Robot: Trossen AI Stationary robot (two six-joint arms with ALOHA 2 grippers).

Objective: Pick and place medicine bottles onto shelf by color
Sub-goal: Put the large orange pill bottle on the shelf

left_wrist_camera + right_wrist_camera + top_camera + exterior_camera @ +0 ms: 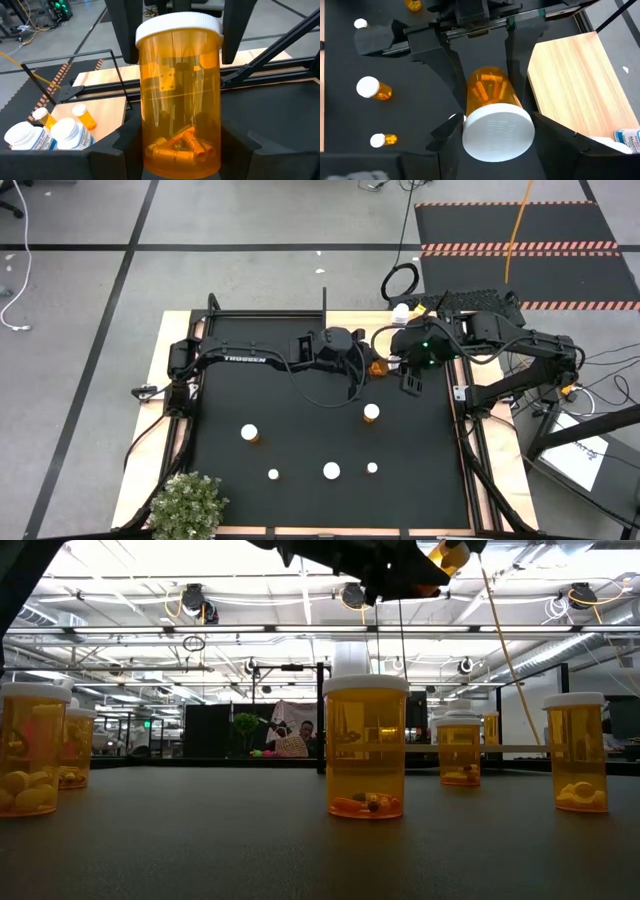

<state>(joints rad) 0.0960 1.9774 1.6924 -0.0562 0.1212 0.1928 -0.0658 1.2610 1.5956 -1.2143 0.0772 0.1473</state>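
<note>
An orange medicine bottle [180,100] with a white cap hangs above the black mat's far right part, between both arms. My left gripper [182,152] is shut on its base end and my right gripper [497,142] is shut at its cap. Several other orange bottles [250,433] [371,413] stand upright on their bases on the mat. The light-wood shelf [570,85] lies beside the mat, and two white bottles [22,137] and two small orange ones [82,116] stand on it. My left gripper pinches the lower part of the bottle's orange body [150,150] between its two fingers. It comes from the table's left, nearly level. The bottle is clear of the mat, its cap toward the right arm. My right gripper has its two fingers [545,135] against opposite sides of the white cap [485,145]. It comes from the table's right, slanting down.
A potted plant [188,505] stands at the near left corner. Black frame rails [470,450] run along the mat's sides. Five bottles stand across the mat's near half [331,471]; the mat's far left part is bare.
</note>
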